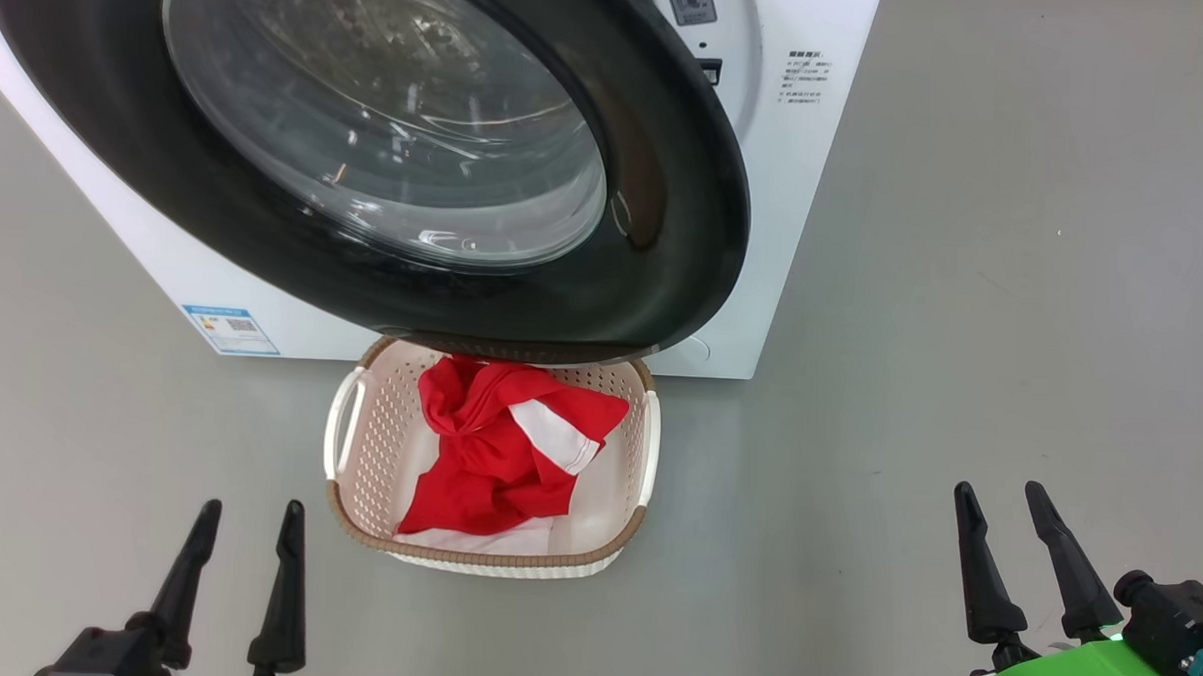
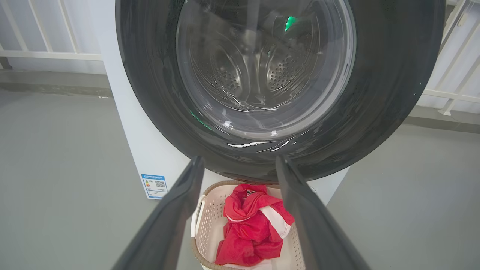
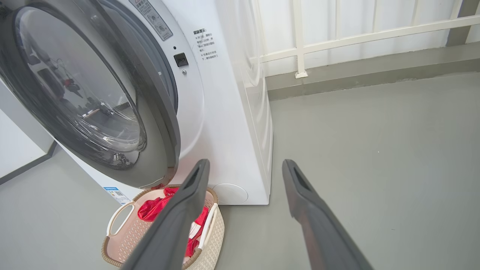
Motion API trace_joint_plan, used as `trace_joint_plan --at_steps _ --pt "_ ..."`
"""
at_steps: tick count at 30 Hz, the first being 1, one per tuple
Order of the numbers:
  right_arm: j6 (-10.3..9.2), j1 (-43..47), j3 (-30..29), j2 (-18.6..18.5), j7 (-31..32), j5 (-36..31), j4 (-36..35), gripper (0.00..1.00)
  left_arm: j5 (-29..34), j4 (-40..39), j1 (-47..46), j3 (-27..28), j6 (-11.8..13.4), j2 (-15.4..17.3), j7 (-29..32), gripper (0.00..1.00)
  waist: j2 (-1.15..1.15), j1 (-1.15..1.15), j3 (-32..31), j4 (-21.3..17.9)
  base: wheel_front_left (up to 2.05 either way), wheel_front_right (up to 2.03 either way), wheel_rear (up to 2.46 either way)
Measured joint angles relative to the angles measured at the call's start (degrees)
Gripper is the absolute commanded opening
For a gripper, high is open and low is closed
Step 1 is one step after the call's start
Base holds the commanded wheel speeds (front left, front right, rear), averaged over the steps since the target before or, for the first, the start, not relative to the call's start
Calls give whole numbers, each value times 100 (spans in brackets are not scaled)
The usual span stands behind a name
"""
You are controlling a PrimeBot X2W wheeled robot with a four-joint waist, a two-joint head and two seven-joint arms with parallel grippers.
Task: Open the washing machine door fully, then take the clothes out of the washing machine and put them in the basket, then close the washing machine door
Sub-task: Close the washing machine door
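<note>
Below ajar door (image 1: pixel 665 230), clothes (image 1: pixel 498 444) in basket (image 1: pixel 357 470). Left tool (image 1: pixel 254 506), right tool (image 1: pixel 999 487) spread, empty. Door may be left unlatched if pushed off-centre.

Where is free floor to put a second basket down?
Bare floor lies right of the basket, out from the washing machine's corner, and left of it, by the blue label. Crowded: the washing machine door overhangs the basket's back rim, where the clothes lie.

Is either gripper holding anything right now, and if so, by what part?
Nothing is held. The left gripper and right gripper are both open and empty; the clothes lie in the basket.
</note>
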Motion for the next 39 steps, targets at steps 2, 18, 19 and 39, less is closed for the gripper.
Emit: trace_joint_plan --at_steps 2,18,19,39 --pt "0 0 -2 1 0 0 0 100 0 -4 0 -8 0 -29 0 100 0 0 0 -2 0 0 0" --pt "0 -10 122 12 0 1 -7 30 5 -16 -2 -30 0 -62 0 100 0 0 48 30 0 0 0" --pt "0 -17 144 12 0 9 -4 0 5 -16 -4 -41 0 -62 0 100 0 0 56 39 0 0 0" --pt "0 -1929 1439 -433 0 153 86 0 -347 68 -288 -547 0 -83 0 100 0 0 420 558 0 0 0"
